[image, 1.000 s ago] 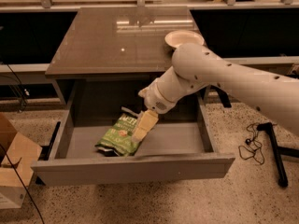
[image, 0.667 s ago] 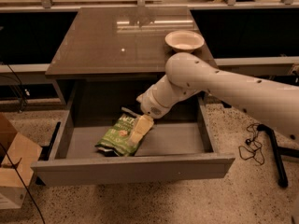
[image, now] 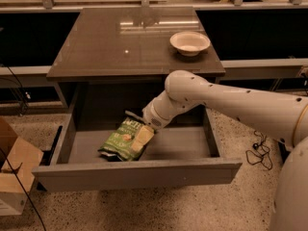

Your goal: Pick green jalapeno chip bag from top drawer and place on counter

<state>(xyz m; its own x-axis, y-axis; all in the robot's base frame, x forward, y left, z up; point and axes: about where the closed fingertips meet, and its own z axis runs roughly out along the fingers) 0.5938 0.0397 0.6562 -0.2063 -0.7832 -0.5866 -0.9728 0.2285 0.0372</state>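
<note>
Lying in open shallow grey top drawer (image: 139, 174), left of centre: crinkly green jalapeno chip bag (image: 118, 141), white lettering, pale mid-front picture. Cream gripper (image: 141, 138) over its right edge; cannot tell whether clamped.

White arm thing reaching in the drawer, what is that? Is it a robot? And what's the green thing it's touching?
Yes, it's a robot's arm. One camera looks down on it from above. At the arm's tip is its gripper, the robot's hand, down in the open top drawer, right on a green jalapeno chip bag lying there. Whether it has grabbed the bag, I can't tell. Above is the shiny counter, with a pale bowl on it. A cardboard box sits on the floor nearby.
</note>
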